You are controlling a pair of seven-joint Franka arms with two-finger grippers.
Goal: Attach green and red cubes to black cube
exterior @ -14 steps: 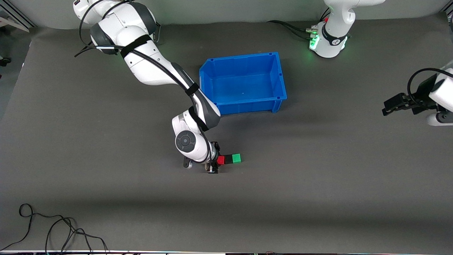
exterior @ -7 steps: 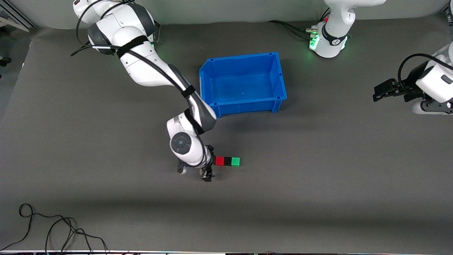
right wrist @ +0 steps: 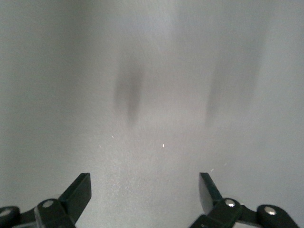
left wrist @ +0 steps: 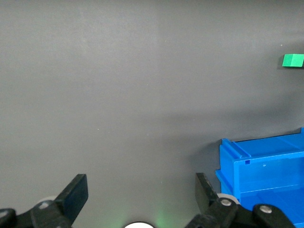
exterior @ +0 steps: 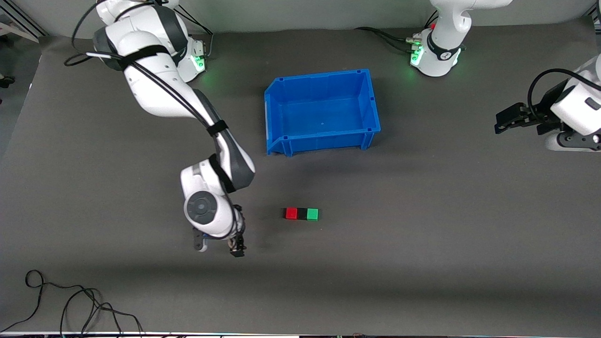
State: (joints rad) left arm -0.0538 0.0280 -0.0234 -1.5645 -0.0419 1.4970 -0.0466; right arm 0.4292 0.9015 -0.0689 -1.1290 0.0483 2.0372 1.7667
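Observation:
The red cube (exterior: 291,214), the black cube (exterior: 302,214) and the green cube (exterior: 312,214) lie touching in one straight row on the grey mat, black in the middle. No gripper touches them. My right gripper (exterior: 237,245) is low over bare mat, apart from the row toward the right arm's end, open and empty. The right wrist view shows the right gripper (right wrist: 145,187) with only mat between its fingers. My left gripper (exterior: 500,124) waits open over the left arm's end of the table. In the left wrist view the left gripper (left wrist: 141,190) is empty, with the green cube (left wrist: 292,60) showing farther off.
A blue bin (exterior: 323,111) stands with nothing in it, farther from the front camera than the cube row; its corner (left wrist: 263,166) shows in the left wrist view. A loose black cable (exterior: 70,300) lies near the front edge at the right arm's end.
My right gripper has let go of the red cube, opened, and drawn away from the row toward the right arm's end. The left arm shifted slightly early on, then held still.

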